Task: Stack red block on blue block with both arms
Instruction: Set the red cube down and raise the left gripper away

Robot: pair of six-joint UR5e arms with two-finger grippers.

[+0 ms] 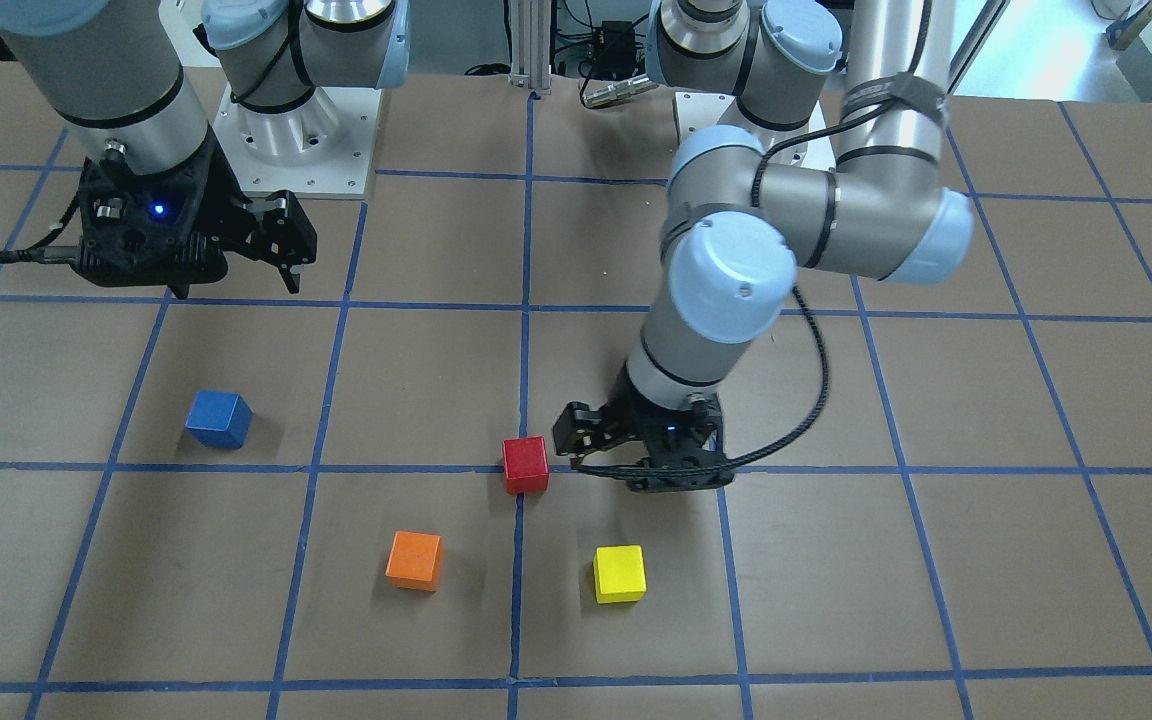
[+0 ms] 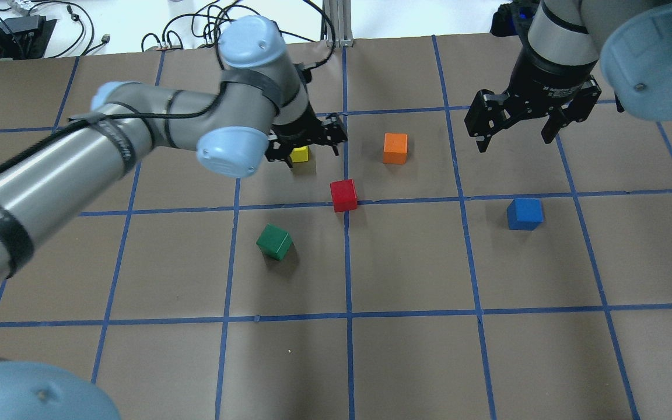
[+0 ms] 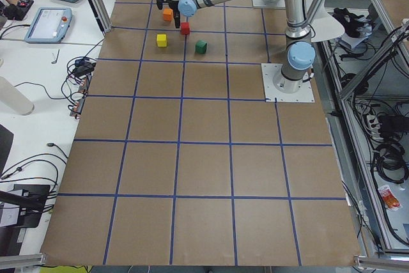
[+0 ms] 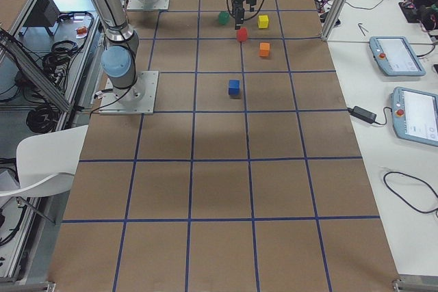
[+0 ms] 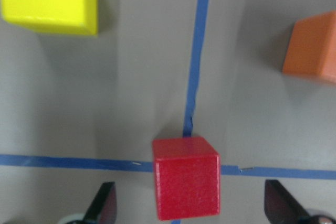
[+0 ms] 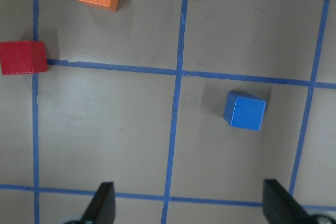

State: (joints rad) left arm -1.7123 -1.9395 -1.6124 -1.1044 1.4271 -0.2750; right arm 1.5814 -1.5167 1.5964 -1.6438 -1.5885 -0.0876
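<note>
The red block [image 1: 525,464] sits on a blue tape crossing near the table's middle, also in the overhead view [image 2: 343,195]. My left gripper [image 2: 305,146] is open and empty and hovers above the table close to it. In the left wrist view the red block [image 5: 186,177] lies between the two fingertips [image 5: 102,203]. The blue block [image 2: 525,213] sits alone on the right arm's side, also in the front view [image 1: 219,418]. My right gripper [image 2: 517,131] is open, empty and raised well above the table. In its wrist view the blue block [image 6: 245,110] lies ahead of it.
A yellow block [image 1: 619,573] lies near the left gripper. An orange block [image 2: 395,147] sits beyond the red one. A green block [image 2: 274,241] lies nearer the robot. The brown table [image 2: 406,350] carries a blue tape grid.
</note>
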